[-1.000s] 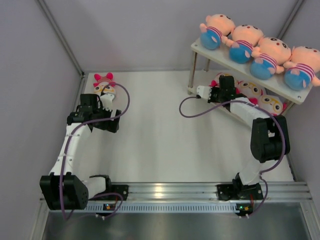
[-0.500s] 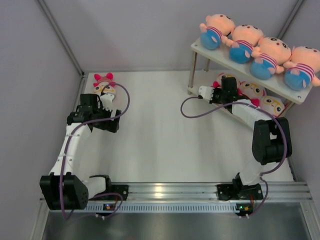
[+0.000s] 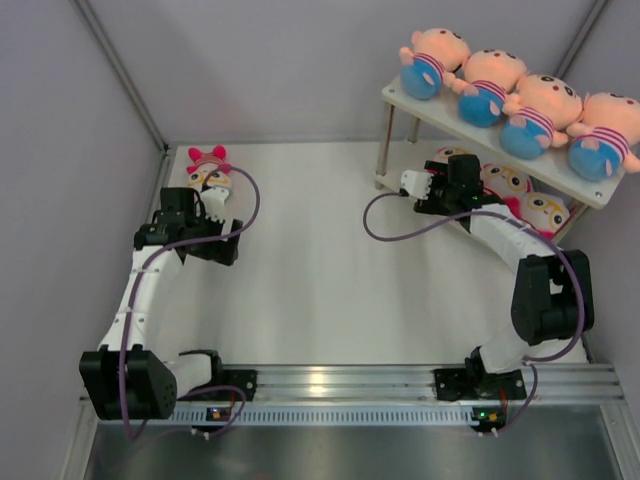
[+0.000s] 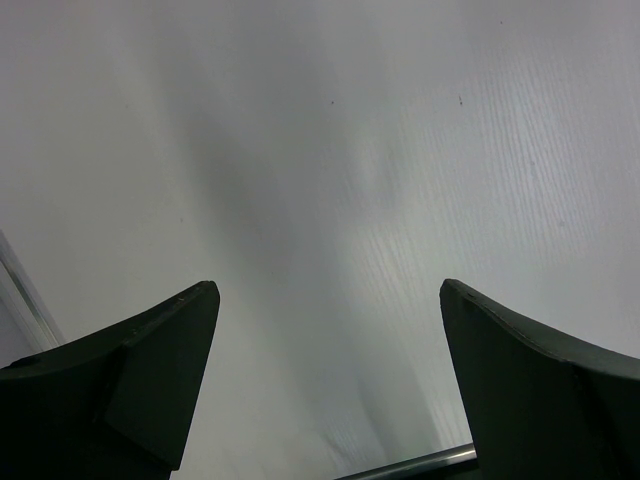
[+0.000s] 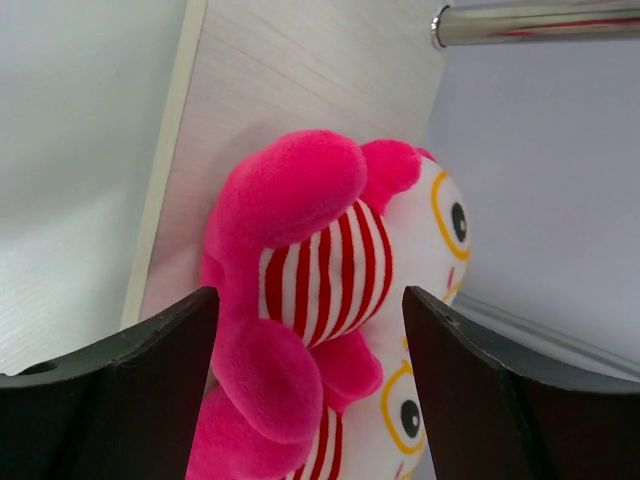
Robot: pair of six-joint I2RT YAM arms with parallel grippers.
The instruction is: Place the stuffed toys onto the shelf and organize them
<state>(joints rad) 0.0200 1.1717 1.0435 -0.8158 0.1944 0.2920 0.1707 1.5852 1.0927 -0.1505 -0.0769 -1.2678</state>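
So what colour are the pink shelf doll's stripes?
Red and white, on the hot-pink plush doll; the right wrist view shows it best.

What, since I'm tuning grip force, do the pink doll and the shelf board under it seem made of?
Pink doll: soft plush fabric, matte and fuzzy, with rounded stuffed limbs. Shelf board: pale wood or wood-look laminate, matte; fine grain lines show, but which of the two is unclear.

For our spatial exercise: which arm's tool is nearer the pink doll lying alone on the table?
Left. The left tool hangs close by that doll; the right tool is away at the shelf.
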